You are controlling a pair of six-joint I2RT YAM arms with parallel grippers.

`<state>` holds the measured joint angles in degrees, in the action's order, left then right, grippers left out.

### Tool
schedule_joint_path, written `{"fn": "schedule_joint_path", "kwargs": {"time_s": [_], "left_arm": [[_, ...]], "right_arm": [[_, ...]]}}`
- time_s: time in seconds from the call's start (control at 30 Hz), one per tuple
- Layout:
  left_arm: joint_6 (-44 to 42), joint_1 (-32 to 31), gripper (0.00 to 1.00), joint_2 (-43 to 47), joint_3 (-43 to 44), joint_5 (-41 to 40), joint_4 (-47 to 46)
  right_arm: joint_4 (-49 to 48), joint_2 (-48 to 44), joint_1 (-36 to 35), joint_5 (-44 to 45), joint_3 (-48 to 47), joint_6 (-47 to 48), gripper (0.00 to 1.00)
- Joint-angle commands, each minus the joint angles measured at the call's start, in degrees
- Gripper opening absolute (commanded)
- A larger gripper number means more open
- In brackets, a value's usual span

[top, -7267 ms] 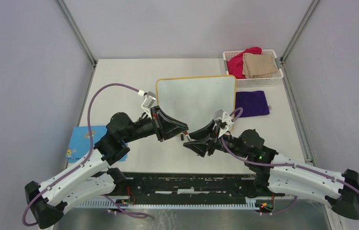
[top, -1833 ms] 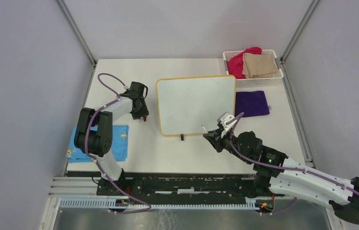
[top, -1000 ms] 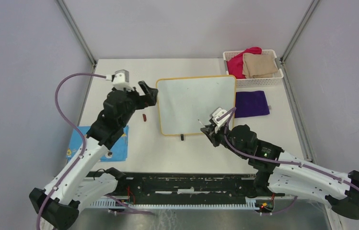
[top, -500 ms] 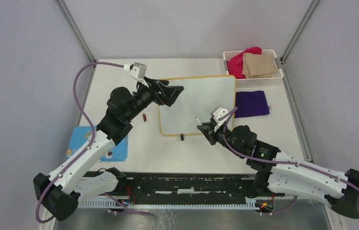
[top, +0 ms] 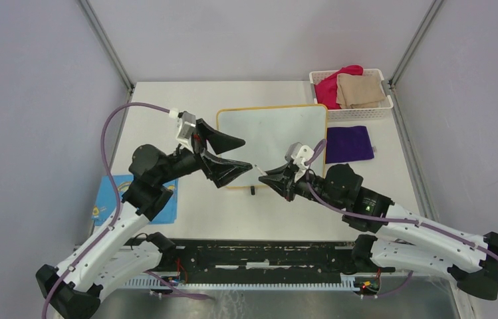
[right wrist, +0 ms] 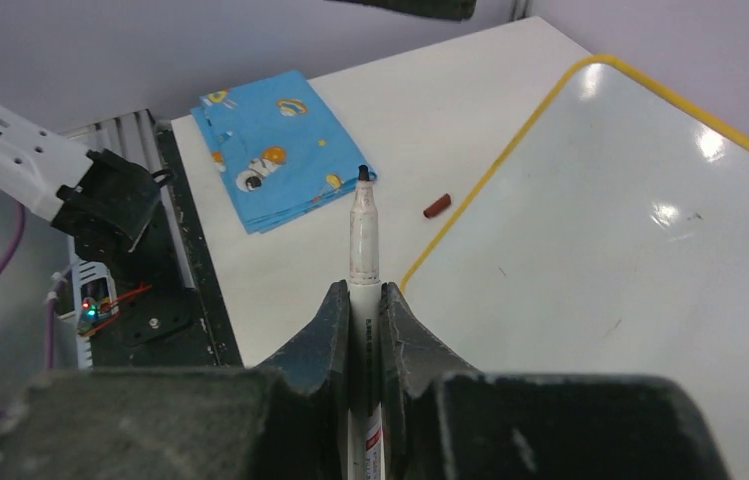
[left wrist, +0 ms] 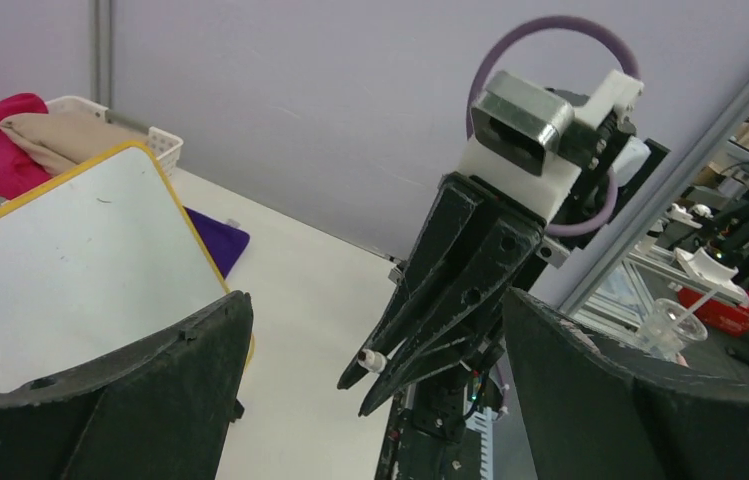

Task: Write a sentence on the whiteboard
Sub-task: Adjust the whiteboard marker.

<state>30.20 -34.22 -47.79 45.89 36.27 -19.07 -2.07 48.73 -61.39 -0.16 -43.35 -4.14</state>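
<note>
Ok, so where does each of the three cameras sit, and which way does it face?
Top external: above and behind the bases, looking down on the table; the left arm and right arm show whole.
Left wrist: on the left gripper, facing the right gripper; its own open fingers frame the bottom.
Right wrist: on the right gripper, looking along the marker it clamps.
Shared: all three see the whiteboard.

No text can be read. The whiteboard (top: 279, 133) shows only a few tiny dark specks, and the small print low on the marker (right wrist: 363, 240) is too blurred.
</note>
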Motion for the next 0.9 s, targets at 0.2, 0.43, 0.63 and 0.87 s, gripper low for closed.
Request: {"fn": "schedule_joint_path", "kwargs": {"time_s": [0.2, 0.43, 0.63, 0.87], "left_arm": [[0.61, -0.12, 0.92, 3.64, 1.16, 8.73, 6.23], [1.95, -0.08, 0.70, 3.58, 1.04, 12.39, 6.06], [2.32, -0.17, 0.65, 3.64, 0.38, 13.92, 6.06], [2.32, -0.39, 0.55, 3.63, -0.31, 14.13, 5.80]], "right_arm": [[-3.82, 2.88, -0.05, -12.56, -6.74, -0.49, 0.00], [-5.61, 3.92, -0.05, -15.24, -7.28, -1.70, 0.00], [-7.56, 3.39, -0.01, -14.91, -6.40, -2.72, 0.00], [-9.22, 3.85, 0.01, -14.70, -6.57, -3.46, 0.00]]}}
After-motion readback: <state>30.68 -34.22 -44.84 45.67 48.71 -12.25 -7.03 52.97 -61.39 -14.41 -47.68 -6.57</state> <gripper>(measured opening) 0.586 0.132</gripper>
